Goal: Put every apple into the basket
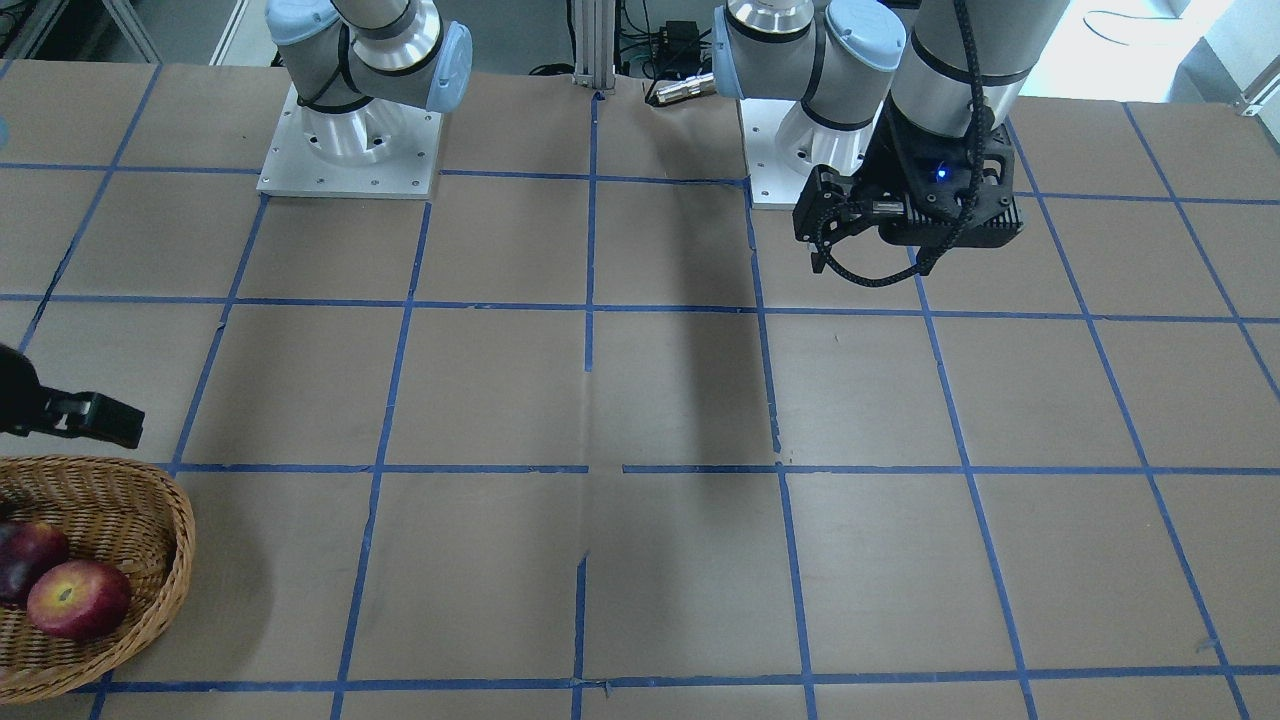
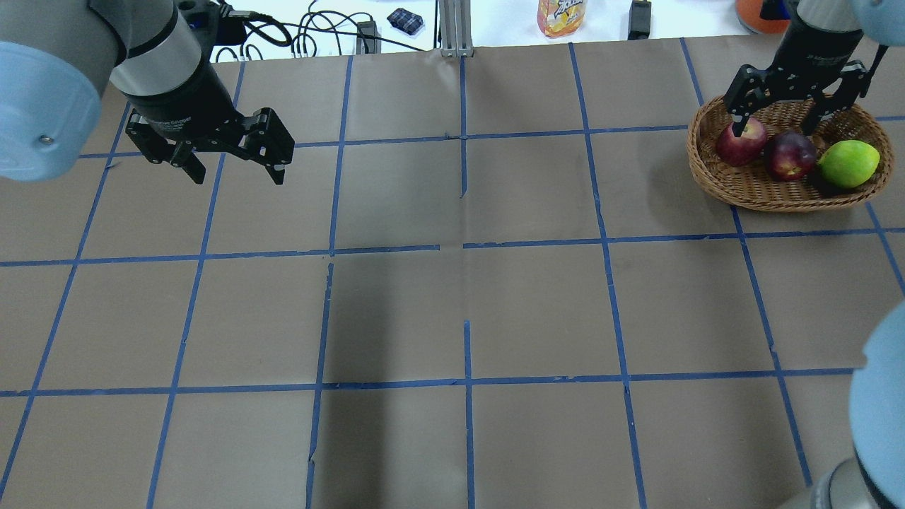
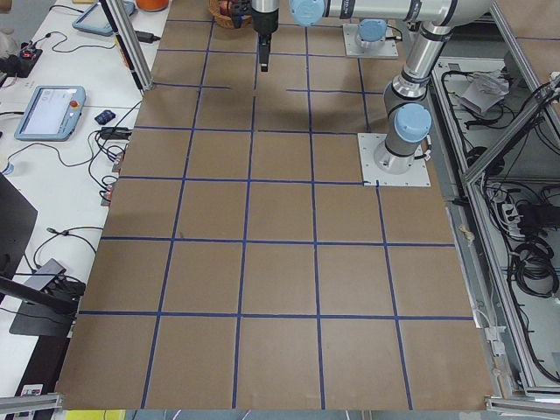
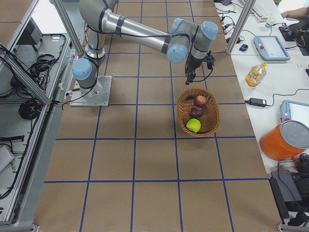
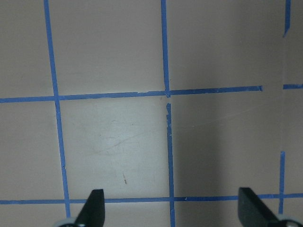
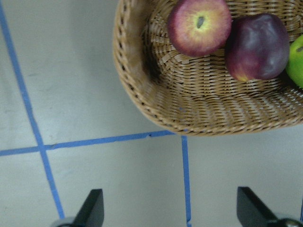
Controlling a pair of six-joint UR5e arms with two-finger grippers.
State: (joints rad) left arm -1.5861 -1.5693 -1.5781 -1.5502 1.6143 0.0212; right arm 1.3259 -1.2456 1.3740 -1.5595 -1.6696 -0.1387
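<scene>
The wicker basket [image 2: 785, 192] stands at the table's far right and holds all three apples: the red one [image 2: 740, 141], the maroon one [image 2: 790, 156] and the yellow-green one [image 2: 848, 163]. My right gripper [image 2: 775, 129] is open and empty, raised by the basket's rim and clear of the apples. In the right wrist view the basket [image 6: 142, 90], red apple [image 6: 199, 26] and maroon apple [image 6: 258, 47] lie beyond its spread fingertips [image 6: 94, 203]. My left gripper [image 2: 237, 177] is open and empty over bare table at the far left, as the left wrist view [image 5: 171, 196] shows.
Blue tape lines grid the brown table. The arm bases [image 1: 350, 150] are bolted along the robot's edge. A drink bottle [image 2: 562, 14], cables and tablets lie off the far edge. An orange jug [image 4: 285, 140] stands on the side bench near the basket.
</scene>
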